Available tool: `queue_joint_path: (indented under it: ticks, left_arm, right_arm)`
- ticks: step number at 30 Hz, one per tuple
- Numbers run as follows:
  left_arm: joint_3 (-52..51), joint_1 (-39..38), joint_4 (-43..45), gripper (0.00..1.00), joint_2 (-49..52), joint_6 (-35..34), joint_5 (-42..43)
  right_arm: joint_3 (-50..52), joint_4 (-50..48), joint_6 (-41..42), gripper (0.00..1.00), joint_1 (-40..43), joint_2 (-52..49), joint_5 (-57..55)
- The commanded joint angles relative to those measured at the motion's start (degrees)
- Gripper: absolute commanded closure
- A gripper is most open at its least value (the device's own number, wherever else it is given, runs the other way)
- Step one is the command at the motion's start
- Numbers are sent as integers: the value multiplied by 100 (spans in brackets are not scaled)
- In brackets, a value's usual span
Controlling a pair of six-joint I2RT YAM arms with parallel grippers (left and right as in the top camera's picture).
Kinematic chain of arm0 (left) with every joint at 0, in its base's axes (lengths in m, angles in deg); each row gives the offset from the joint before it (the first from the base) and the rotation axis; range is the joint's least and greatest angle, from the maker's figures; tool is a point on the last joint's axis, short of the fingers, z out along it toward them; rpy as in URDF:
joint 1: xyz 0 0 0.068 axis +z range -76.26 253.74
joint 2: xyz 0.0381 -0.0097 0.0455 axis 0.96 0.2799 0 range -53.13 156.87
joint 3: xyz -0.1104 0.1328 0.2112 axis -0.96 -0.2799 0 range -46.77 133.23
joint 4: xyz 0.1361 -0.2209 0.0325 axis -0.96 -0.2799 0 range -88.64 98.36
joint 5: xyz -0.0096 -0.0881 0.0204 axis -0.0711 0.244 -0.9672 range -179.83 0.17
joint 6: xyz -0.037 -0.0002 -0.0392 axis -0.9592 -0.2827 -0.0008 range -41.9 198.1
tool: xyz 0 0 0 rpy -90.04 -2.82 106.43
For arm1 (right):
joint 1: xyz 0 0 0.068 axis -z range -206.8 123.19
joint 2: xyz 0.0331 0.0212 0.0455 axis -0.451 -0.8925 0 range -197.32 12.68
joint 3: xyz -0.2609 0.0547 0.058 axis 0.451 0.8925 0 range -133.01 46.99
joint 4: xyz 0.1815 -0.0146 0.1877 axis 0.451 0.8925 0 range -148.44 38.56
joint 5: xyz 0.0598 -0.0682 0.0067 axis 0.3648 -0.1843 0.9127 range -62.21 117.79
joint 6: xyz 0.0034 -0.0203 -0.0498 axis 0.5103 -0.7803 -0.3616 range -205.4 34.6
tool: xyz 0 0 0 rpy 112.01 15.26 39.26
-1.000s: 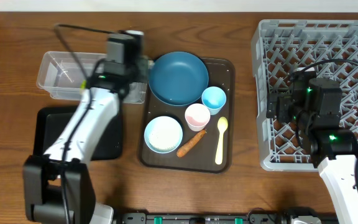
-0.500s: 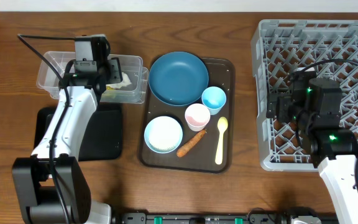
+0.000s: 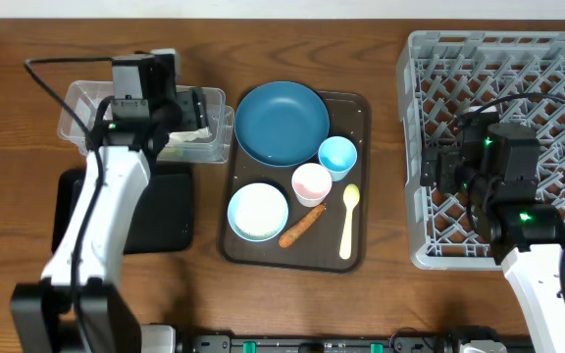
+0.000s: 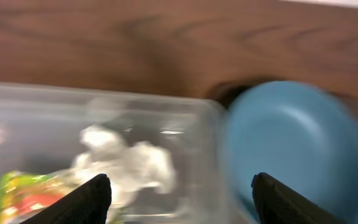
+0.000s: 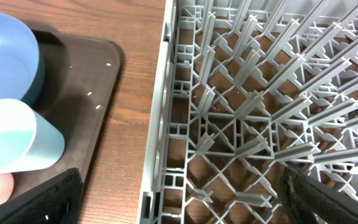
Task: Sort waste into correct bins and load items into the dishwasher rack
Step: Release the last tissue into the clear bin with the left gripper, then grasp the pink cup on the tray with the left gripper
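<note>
The crumpled white tissue [image 4: 126, 158] lies inside the clear plastic tub [image 3: 81, 118] near the far left corner of the tabletop [image 3: 381, 49], with the yellow-green wrapper [image 4: 27, 193] just beside it. The wrapper bears red and green print, but the left wrist view is too blurred to read any of it. The left gripper [image 4: 182, 199] hangs over the tub with its fingers [image 4: 95, 196] spread wide and nothing between them. In the overhead view the left arm hides much of the tub and part of the black tray [image 3: 165, 211] near the left edge. On the brown tray [image 3: 361, 245] at mid-tabletop sit the dark blue plate [image 3: 282, 123], the bowl [image 3: 258, 211], the light blue cup [image 3: 337, 155], the pink cup [image 3: 312, 181], the pale yellow spoon [image 3: 349, 221] and the orange stick [image 3: 302, 226]. Whether the bowl's white inside is rice cannot be told, though a few white specks [image 5: 98, 106] dot the brown tray. The right gripper [image 5: 179, 199] is over the left rim of the grey rack [image 3: 557, 59] at the right edge, fingers apart and empty. The rack is cut off at the frame and partly covered by the right arm.
</note>
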Motion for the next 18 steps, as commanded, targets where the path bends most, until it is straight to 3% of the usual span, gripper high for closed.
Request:
queue_joint_path:
  ticks: [1, 10, 18]
  left_arm:
    - [-24, -380, -247, 26, -164, -37, 612]
    - [-24, -1934, -1416, 25, 160, -50, 608]
    - [-24, -2730, -1777, 25, 538, -50, 575]
  right_arm:
    - [-101, -4, 79, 1, -33, 9, -17]
    - [-101, 0, 79, 1, -33, 7, -17]
    - [-101, 2, 79, 1, -33, 7, -17]
